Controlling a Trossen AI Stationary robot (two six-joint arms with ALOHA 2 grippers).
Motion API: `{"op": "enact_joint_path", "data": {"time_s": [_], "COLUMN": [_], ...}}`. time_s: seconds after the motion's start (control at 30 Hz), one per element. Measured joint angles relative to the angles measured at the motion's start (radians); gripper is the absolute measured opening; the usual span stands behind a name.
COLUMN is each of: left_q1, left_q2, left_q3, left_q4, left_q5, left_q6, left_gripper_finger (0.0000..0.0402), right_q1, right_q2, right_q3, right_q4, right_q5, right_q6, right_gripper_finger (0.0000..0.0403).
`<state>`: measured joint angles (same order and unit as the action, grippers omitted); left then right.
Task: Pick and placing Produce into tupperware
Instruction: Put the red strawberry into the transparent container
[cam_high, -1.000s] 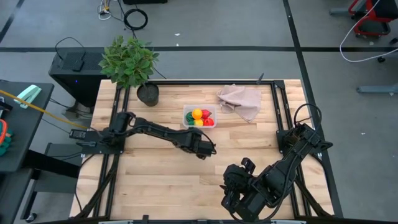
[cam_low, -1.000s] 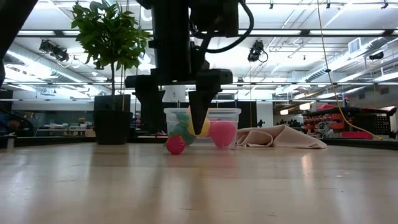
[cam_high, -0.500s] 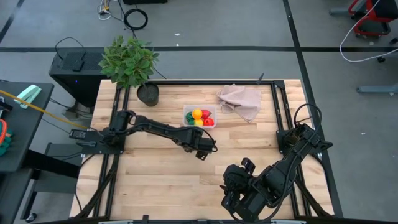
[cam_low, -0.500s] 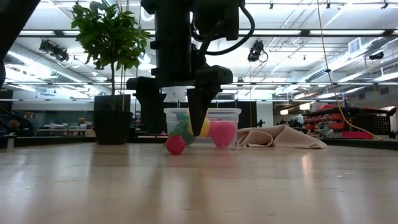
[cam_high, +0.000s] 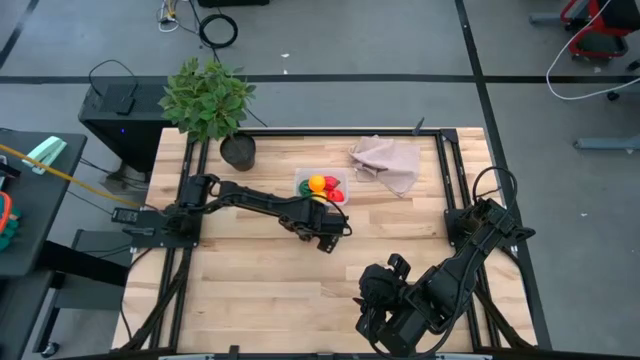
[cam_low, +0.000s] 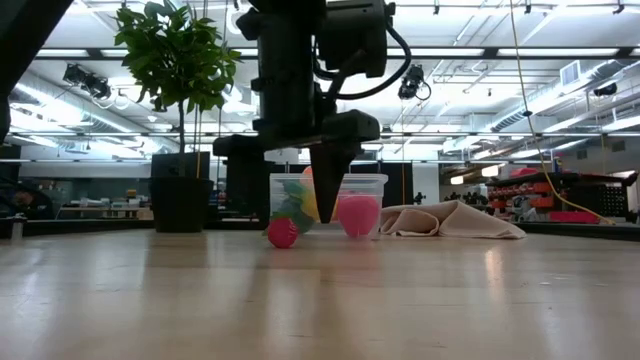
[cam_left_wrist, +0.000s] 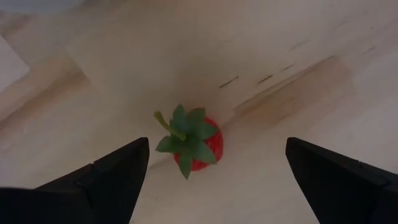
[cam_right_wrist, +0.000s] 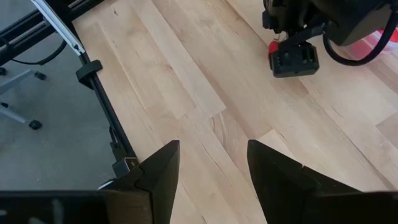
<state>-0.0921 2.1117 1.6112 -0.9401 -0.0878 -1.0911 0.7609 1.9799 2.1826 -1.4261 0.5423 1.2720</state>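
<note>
Lying between the left gripper's (cam_left_wrist: 211, 180) spread fingers (cam_left_wrist: 109, 174): strawberry (cam_left_wrist: 196, 146).

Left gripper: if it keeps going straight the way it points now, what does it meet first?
Probably the small red toy strawberry with green leaves: it lies on the wooden table between the open left gripper fingers. Its depth is unclear.

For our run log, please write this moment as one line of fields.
left gripper: open, above toy strawberry on table | right gripper: open, waiting at near edge | tupperware: holds other produce
</note>
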Motion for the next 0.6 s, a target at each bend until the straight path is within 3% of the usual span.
{"op": "enact_joint_path", "data": {"time_s": [0.6], "left_q1": [0.019], "left_q2": [0.000], "left_q3": [0.000], "left_q4": [0.042], "left_q5": [0.072], "left_q6": [0.048], "left_gripper_finger": [0.0374], "right_q1": [0.000], "right_q2": [0.000], "right_q3": [0.000], "right_q4": [0.000], "right_q5": [0.000], "right_q6": [0.000], "right_gripper_finger": [0.0195]}}
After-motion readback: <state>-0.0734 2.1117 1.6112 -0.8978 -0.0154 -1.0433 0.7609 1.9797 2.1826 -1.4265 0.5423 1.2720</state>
